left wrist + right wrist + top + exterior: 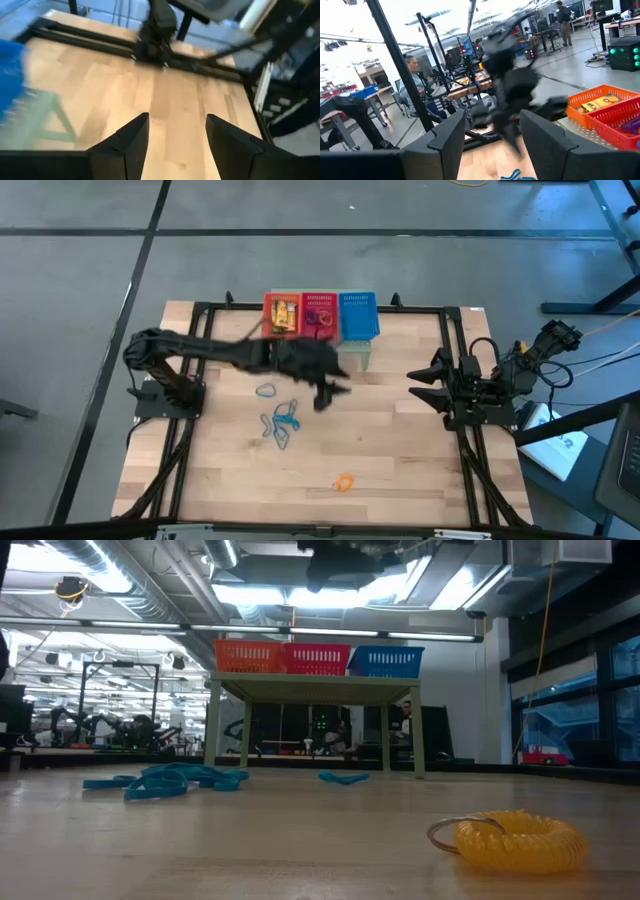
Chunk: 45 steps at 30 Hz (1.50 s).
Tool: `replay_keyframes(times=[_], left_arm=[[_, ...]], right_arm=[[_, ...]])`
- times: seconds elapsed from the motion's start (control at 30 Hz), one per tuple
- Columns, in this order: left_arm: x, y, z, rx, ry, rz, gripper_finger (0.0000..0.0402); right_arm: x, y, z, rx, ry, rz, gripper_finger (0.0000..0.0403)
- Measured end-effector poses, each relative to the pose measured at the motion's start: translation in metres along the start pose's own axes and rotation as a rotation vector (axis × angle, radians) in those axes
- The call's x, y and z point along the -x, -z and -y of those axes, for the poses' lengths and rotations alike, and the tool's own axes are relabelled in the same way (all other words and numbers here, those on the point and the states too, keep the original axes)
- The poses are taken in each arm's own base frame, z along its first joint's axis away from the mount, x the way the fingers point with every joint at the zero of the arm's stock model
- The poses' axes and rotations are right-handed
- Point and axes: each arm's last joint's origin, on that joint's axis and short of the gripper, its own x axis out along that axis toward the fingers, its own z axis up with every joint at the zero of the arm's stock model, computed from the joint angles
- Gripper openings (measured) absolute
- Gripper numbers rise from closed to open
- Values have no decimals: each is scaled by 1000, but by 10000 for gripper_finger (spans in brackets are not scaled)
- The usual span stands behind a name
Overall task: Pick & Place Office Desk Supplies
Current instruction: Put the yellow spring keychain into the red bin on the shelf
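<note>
**Fig. — Sorting of desk supplies: L arm over mid-table, jaws empty**

Nearest the table's front edge, an orange coil is seen lying alone on the wood, well apart from everything else; in the low view it fills the foreground, with a thin metal ring at its end. It is prob. left there as an item not yet collected.

Further in, a loose heap of blue loops is found on the table, with one more blue loop lying just beyond it. These are grouped but unsorted, so most of the work is judged still outstanding.

Beside the heap, the left gripper is held above the table centre, its arm stretched across from the left mount. In its wrist view the fingers are parted w/ only bare wood between them: open, nothing gripped. The position, between loops and baskets, fits an arm between a drop and a fresh pick.

At the right edge, the right gripper is parked, jaws spread and empty, kept clear of the working arm.

At the far edge, three mesh baskets are raised on a small stand: orange basket w/ yellow-orange blocks, red basket w/ purple loops, blue basket. Sorting appears to be done by type.
</note>
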Motion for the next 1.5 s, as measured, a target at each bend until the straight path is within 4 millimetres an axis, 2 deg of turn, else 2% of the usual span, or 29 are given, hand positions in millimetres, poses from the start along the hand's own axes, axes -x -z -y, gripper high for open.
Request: replay_keyframes(times=[0.13,0.23,0.37,0.47,0.53,0.63,0.67,0.7,0.73,0.8,0.9,1.0,1.2,1.3,1.43,1.5], left_arm=[[-3,11,35,11,-89,15,209],[-7,20,57,18,-169,46,216],[-6,25,82,64,-173,105,213],[-4,26,100,68,-178,175,209],[-4,25,108,67,-177,216,208],[-3,27,114,84,-171,230,208],[-2,27,116,94,-166,231,207],[-2,28,117,98,-162,230,207],[-3,30,118,98,-158,227,207],[-6,33,122,91,-164,219,207],[-12,45,128,66,-195,184,207],[-20,57,135,76,-192,151,207],[-42,92,153,96,-217,92,207],[-58,114,158,126,-167,12,207],[-75,145,159,175,-167,-113,207],[-79,152,158,225,-169,-150,207]], right_arm=[[0,-5,-2,-41,-30,40,192],[1,-8,-3,-9,-73,57,192],[1,-6,-3,42,-72,44,192],[-2,-4,-6,-72,-93,29,192],[-5,-2,-13,-94,-247,6,192],[1,-14,-31,48,-781,128,192],[5,-19,-33,96,-912,183,192],[9,-20,-32,113,-970,177,192],[13,-17,-28,107,-960,119,192],[25,-9,-10,71,-820,34,192],[49,-11,18,-11,-692,147,192],[66,-1,36,-7,-685,234,192],[60,36,45,-62,-570,123,192],[57,48,45,-43,-541,88,192],[54,53,44,-86,-531,58,192],[53,54,43,-102,-541,44,192]])
